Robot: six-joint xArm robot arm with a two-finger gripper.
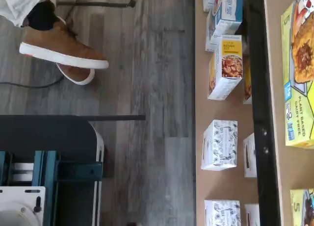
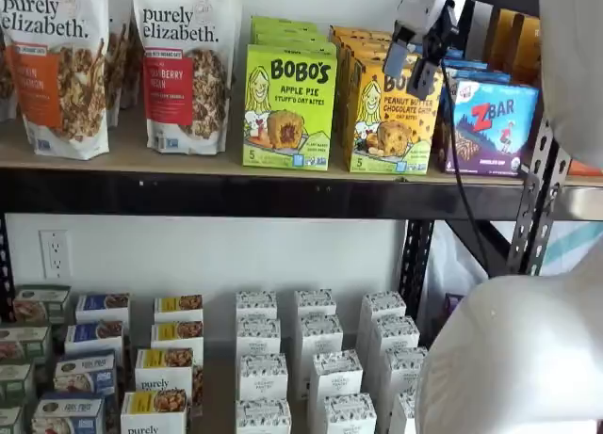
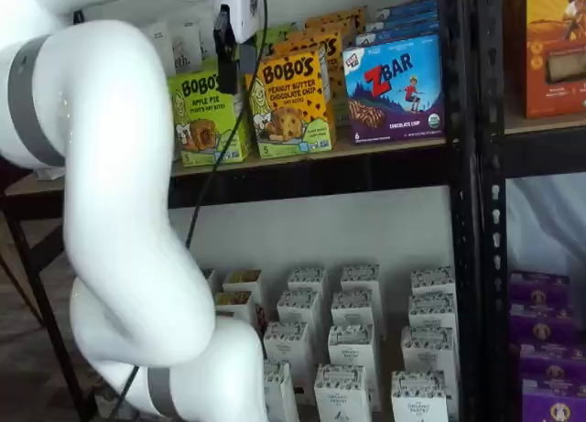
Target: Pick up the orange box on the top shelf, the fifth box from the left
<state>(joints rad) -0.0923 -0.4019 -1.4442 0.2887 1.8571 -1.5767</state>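
The orange box is packed on the top shelf between a green box and a blue box, so a neighbour could be clipped; the hand is open and empty.

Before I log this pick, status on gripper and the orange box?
White-bodied gripper with black fingers up at top shelf, jaws open, nothing held. Yellow-orange Bobo's peanut butter carton standing untouched. Lime-green apple pie box and blue-purple ZBar box flank it closely.

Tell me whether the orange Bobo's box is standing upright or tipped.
Upright: the orange box stands on the top shelf, front label level, in both shelf views.
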